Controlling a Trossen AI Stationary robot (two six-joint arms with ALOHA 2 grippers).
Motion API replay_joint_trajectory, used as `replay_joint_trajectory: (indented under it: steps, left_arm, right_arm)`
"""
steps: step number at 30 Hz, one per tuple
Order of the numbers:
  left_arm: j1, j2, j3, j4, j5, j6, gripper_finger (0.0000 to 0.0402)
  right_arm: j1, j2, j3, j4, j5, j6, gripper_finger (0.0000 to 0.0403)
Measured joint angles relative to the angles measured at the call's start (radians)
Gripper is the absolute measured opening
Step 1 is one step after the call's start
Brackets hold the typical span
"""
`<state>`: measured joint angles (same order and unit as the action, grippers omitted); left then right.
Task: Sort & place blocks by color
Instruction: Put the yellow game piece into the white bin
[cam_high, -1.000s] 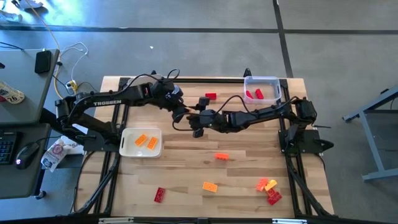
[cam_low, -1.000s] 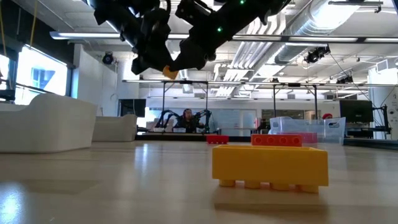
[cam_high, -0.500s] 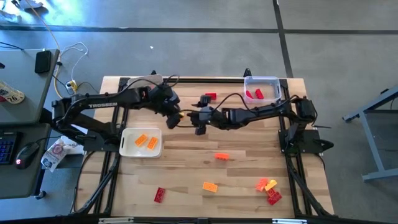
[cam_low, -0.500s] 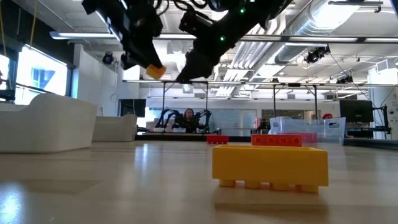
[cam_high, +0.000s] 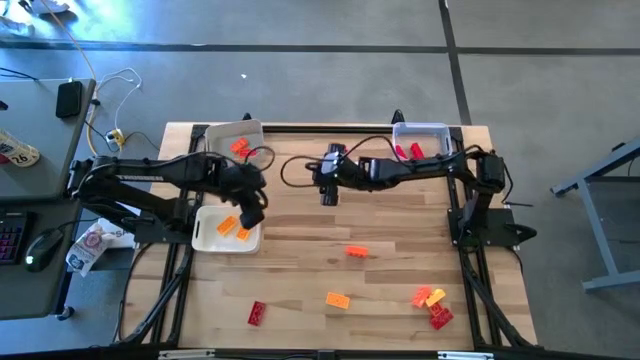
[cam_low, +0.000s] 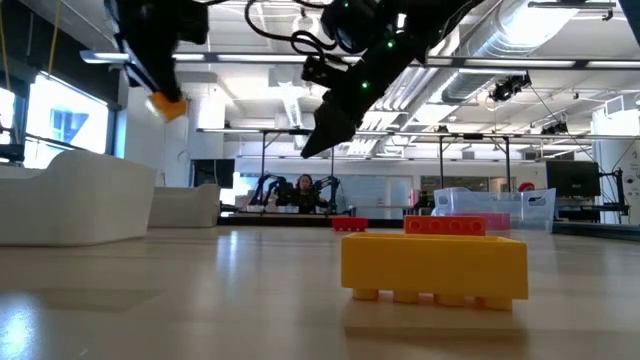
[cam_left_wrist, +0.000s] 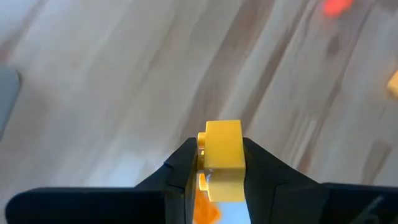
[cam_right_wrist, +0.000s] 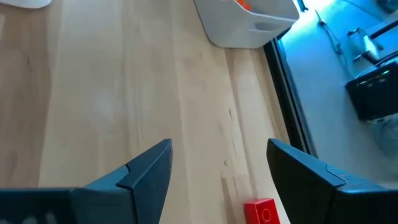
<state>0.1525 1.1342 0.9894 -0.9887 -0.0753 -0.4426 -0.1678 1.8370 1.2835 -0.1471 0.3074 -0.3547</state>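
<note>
My left gripper (cam_high: 251, 210) is shut on a yellow-orange brick (cam_left_wrist: 222, 152), which also shows high in the low view (cam_low: 167, 105). It hangs over the far right corner of a white tray (cam_high: 201, 236) that holds two orange bricks (cam_high: 232, 227). My right gripper (cam_high: 328, 188) stands open and holds nothing, above the table's far middle, with a red brick (cam_right_wrist: 260, 211) just below it. Loose bricks lie flat on the wood: orange ones (cam_high: 356, 252) (cam_high: 338, 299), a red one (cam_high: 257, 313) and a red and yellow cluster (cam_high: 432, 305). My left gripper pinches the yellow-orange brick by two opposite side faces (cam_left_wrist: 205, 163) between its two fingers. The fingers slant down from the table's left. The brick juts out past the fingertips, lifted clear of table and tray.
A second white tray (cam_high: 222, 133) with an orange and a red brick (cam_high: 240, 148) stands at the far left. A clear tray (cam_high: 440, 132) with red bricks (cam_high: 409, 151) is at the far right. In the low view a yellow brick (cam_low: 435, 262) sits close to the camera.
My left gripper has carried the yellow-orange brick away from my right gripper, toward the table's left and near edges, to above the white tray, and has tipped more downward. My right gripper has drawn back toward the far edge and now sits near the red brick.
</note>
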Motion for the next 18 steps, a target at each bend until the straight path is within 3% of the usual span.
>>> replay_joint_trajectory:
  steps: [8, 18]
  left_arm:
    - [-0.138, -0.012, -0.001, -0.191, -0.046, -0.149, 0.0073]
    - [-0.235, -0.011, -0.117, -0.19, -0.01, -0.299, 0.0074]
  right_arm:
    - [-0.11, 0.0, 0.0, -0.006, -0.135, 0.064, 0.0248]
    - [-0.233, 0.0, 0.0, -0.029, -0.256, 0.088, 0.0248]
